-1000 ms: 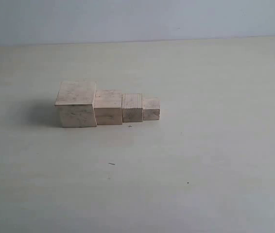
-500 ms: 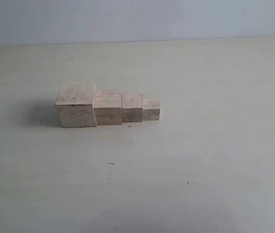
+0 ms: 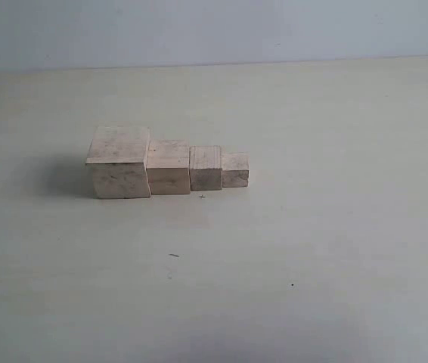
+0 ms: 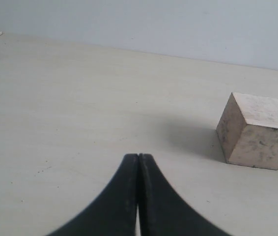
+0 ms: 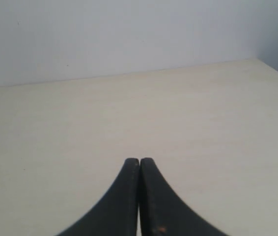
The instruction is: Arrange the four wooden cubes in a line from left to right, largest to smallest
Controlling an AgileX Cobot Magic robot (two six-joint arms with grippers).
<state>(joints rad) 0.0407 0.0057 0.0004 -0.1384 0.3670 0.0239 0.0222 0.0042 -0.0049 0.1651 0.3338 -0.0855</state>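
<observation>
Four pale wooden cubes stand side by side in a row on the table in the exterior view: the largest cube point(image 3: 119, 162) at the left, then a smaller cube point(image 3: 169, 167), a still smaller one point(image 3: 206, 168), and the smallest cube point(image 3: 235, 169) at the right. They touch or nearly touch. Neither arm shows in the exterior view. In the left wrist view the largest cube point(image 4: 257, 130) sits well beyond my left gripper point(image 4: 138, 157), which is shut with nothing between its black fingers. My right gripper point(image 5: 139, 161) is also shut and empty, facing bare table.
The pale table top point(image 3: 312, 249) spreads all round the row, with a few small dark specks point(image 3: 173, 255) in front of the cubes. A light wall point(image 3: 214, 30) rises behind the table's far edge.
</observation>
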